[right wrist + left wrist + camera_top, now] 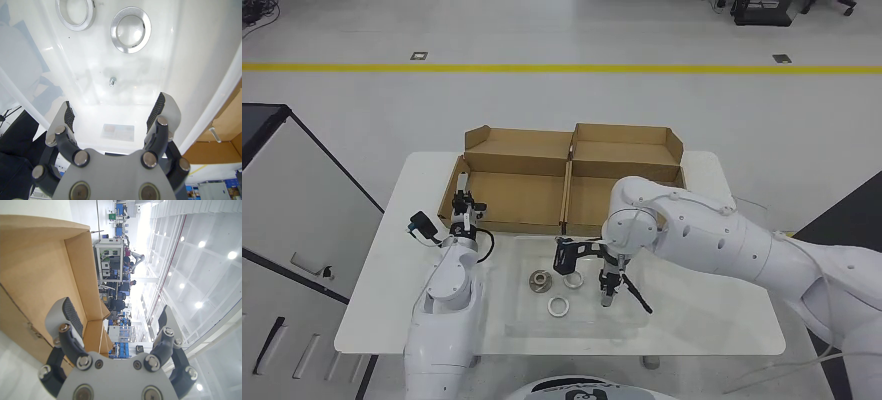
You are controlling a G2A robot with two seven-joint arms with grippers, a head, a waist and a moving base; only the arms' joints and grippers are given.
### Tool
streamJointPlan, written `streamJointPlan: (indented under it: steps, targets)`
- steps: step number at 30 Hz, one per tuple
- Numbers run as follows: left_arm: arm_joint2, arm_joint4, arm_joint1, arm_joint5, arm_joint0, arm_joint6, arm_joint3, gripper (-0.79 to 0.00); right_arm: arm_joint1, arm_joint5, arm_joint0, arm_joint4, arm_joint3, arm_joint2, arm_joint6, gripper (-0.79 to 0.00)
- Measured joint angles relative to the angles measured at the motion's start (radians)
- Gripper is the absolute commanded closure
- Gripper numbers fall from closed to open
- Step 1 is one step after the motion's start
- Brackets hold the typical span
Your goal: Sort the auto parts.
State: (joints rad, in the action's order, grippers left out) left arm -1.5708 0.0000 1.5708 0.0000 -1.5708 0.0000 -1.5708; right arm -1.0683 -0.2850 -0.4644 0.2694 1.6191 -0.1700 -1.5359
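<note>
Two silver rings (130, 29) (75, 13) and a small bolt (112, 81) lie on the floor of a shallow clear tray (217, 91). My right gripper (115, 111) hangs open just above the tray, with the bolt a little ahead of its fingertips and nothing between them. In the top view the right gripper (607, 290) sits right of the rings (572, 279) (559, 306) and a flanged metal part (539, 281). My left gripper (117, 317) is open and empty at the front left corner of the left cardboard box (37, 275), pointing about level.
Two open cardboard boxes (517, 195) (627, 180) stand side by side at the back of the white table (382, 300). The left gripper (465, 203) is close to the left box's wall. The tray (682, 310) covers the table's middle front.
</note>
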Motion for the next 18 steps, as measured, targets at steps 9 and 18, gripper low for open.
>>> streamJointPlan:
  steps: [9,18]
  targets:
    - [0.000,0.000,0.000,0.000,0.000,0.000,0.000,-0.785,-0.003,0.012,-0.012,0.022,0.020,0.000,0.011,-0.785]
    - [0.000,0.000,0.000,0.000,0.000,0.000,0.000,-0.785,-0.028,0.040,-0.044,0.101,0.027,0.000,0.000,-0.785]
